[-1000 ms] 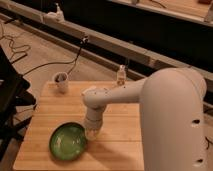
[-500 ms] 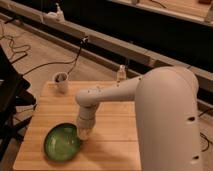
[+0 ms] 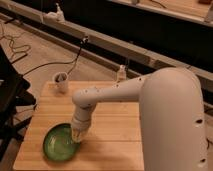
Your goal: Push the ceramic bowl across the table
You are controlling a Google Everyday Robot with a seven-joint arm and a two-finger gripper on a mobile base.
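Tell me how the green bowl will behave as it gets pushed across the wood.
The ceramic bowl is wide and shallow, so it should slide flat, not tip. Its glossy surface on the smooth table suggests easy slipping. The claw hangs over its right rim, so a push there may turn it; it sits near the front-left edge, and ceramic would likely break if it fell.

The table [image 3: 112,135] is made of light wood strips; the ceramic bowl [image 3: 59,143] sits on it near the front left corner, green and shiny; a small white mug [image 3: 61,81] stands at the back left corner, well apart from the bowl; the gripper [image 3: 77,134] hangs down over the bowl's right rim, well clear of the wood.
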